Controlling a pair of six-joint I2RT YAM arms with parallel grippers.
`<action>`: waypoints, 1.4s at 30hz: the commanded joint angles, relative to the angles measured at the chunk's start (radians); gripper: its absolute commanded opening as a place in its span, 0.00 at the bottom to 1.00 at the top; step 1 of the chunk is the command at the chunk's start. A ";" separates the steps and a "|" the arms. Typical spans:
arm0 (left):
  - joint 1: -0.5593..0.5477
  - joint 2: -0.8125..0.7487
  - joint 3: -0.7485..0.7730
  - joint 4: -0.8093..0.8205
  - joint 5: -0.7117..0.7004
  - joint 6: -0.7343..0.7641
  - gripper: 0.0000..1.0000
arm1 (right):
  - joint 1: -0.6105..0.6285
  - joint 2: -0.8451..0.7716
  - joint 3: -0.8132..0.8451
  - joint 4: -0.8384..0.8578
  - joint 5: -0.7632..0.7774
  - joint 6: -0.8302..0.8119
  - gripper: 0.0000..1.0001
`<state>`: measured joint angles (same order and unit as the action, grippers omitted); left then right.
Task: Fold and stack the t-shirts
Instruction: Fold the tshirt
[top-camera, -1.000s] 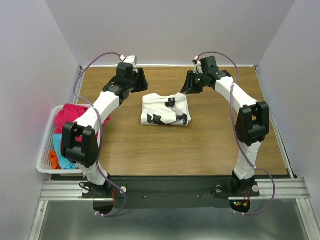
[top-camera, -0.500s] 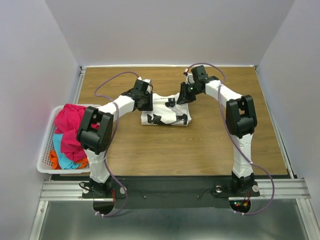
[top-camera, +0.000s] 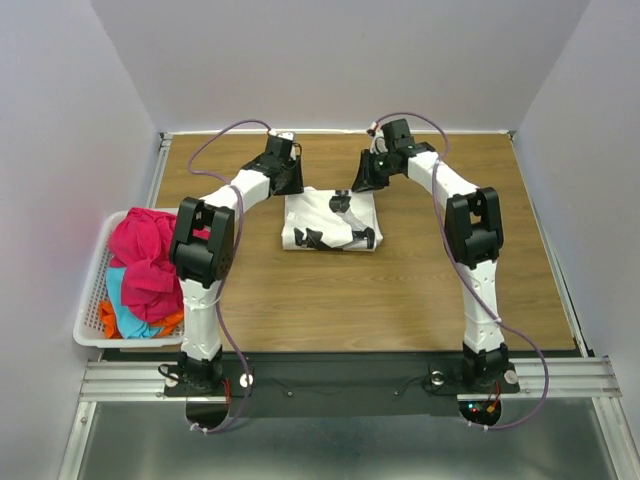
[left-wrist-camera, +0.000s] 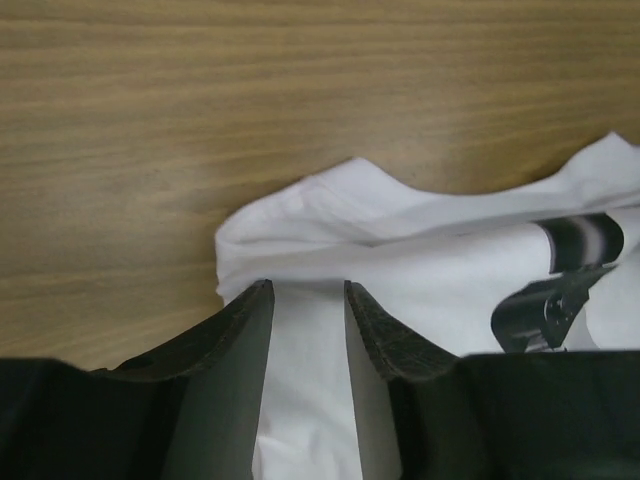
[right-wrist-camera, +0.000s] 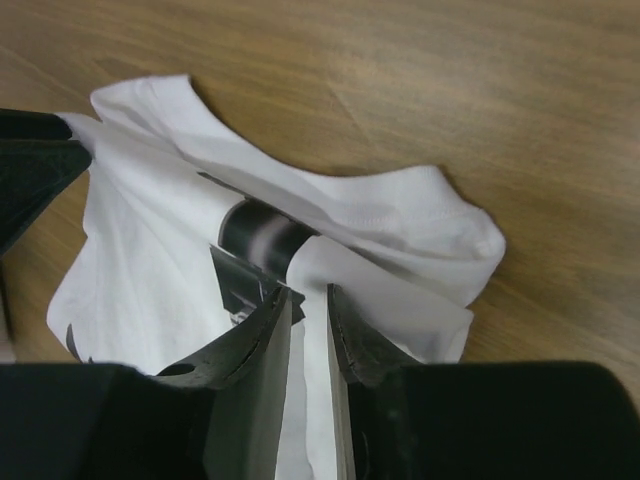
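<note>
Grasping the part-folded white t-shirt (top-camera: 330, 222) with my right hand, my left hand (left-wrist-camera: 306, 292) open at its edge; coloured t-shirts (top-camera: 145, 262) await in the basket (top-camera: 90, 305).

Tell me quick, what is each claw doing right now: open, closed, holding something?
Left gripper: partly open at a fold of the white t-shirt.
Right gripper: closed on the same white t-shirt.

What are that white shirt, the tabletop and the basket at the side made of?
The white t-shirt looks like soft matte knit cloth: it creases and has stitched hems. The table looks like wood or wood-look laminate, with grain lines. The basket seems to be white plastic, a rigid lattice.
</note>
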<state>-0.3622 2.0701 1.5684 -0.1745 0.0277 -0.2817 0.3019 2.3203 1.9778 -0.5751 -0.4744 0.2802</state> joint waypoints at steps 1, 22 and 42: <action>0.034 0.030 0.090 0.012 -0.011 -0.016 0.54 | -0.032 0.004 0.090 0.030 0.037 0.043 0.30; -0.049 -0.498 -0.504 0.144 0.241 -0.183 0.40 | 0.062 -0.443 -0.597 0.297 -0.395 0.128 0.41; -0.015 -0.280 -0.723 0.193 0.169 -0.229 0.14 | -0.024 -0.255 -0.896 0.439 -0.260 0.063 0.20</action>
<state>-0.3840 1.7638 0.9440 0.1162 0.2481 -0.4999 0.3084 2.0575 1.1496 -0.1707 -0.8856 0.3744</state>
